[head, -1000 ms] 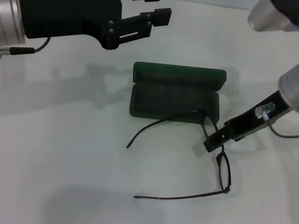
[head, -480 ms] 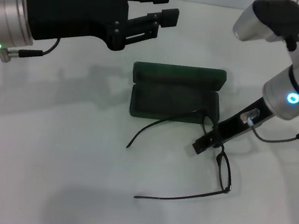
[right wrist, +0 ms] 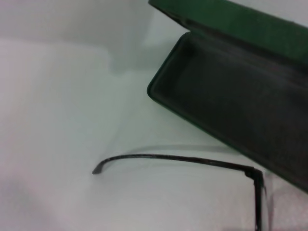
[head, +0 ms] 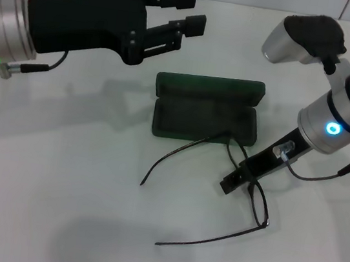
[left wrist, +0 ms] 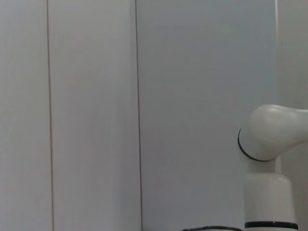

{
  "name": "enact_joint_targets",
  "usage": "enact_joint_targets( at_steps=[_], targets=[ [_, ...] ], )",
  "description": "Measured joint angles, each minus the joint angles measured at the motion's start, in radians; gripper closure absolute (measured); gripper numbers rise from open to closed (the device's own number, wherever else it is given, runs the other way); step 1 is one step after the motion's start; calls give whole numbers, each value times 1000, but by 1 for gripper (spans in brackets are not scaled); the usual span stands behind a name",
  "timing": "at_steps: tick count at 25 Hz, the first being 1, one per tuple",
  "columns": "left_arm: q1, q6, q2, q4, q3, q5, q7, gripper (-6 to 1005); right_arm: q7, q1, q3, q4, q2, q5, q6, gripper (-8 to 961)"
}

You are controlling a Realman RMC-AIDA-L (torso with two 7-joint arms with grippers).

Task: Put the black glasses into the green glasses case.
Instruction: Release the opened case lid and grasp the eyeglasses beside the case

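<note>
The green glasses case [head: 206, 108] lies open near the middle of the white counter [head: 47, 204], its lid standing up along the twelve o'clock edge and its dark-lined tray facing up. The black glasses [head: 246, 180] rest unfolded on the counter at about five o'clock from the case. One temple arm crosses the tray's six o'clock rim near its right corner and runs out towards eight o'clock, its tip on the counter. The front frame lies just off the case's right corner, and the other temple arm stretches towards eight o'clock, well apart from the case.

The right claw [head: 233, 181] reaches down from the two o'clock side and sits right at the glasses' front frame, at or just over the counter. Whether it is clenched on the frame or released, I cannot tell, as its fingers merge with the dark frame. The right wrist view shows the open case [right wrist: 240, 91] with its tray, and one temple arm of the glasses [right wrist: 178, 159] lying on the counter just beside the tray's rim.

The left claw [head: 184, 12] hovers above the counter at about eleven o'clock from the case, released, its black fingers [head: 189, 23] spread apart and holding nothing
</note>
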Motion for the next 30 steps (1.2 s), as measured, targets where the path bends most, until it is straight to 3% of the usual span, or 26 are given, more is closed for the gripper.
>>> enact_joint_targets(
  at_steps=[3,9,14,17,30],
  targets=[
    [3,9,0,-6,0,-7,5,601,1,-6,-17,0,0,0,1,264],
    [12,28,-2,-14,0,-10,6,602,-9,-59,-107,-112,0,-67,26,435],
    [19,36,-2,-31,0,-26,6,602,-24,-149,-133,-256,-1,-147,43,641],
    [20,48,-2,-40,-7,-35,6,602,-52,-183,-125,-288,-3,-145,48,828],
    [60,90,-3,-76,-13,-87,6,603,-323,-455,-140,-558,-3,-77,-24,855]
  ],
)
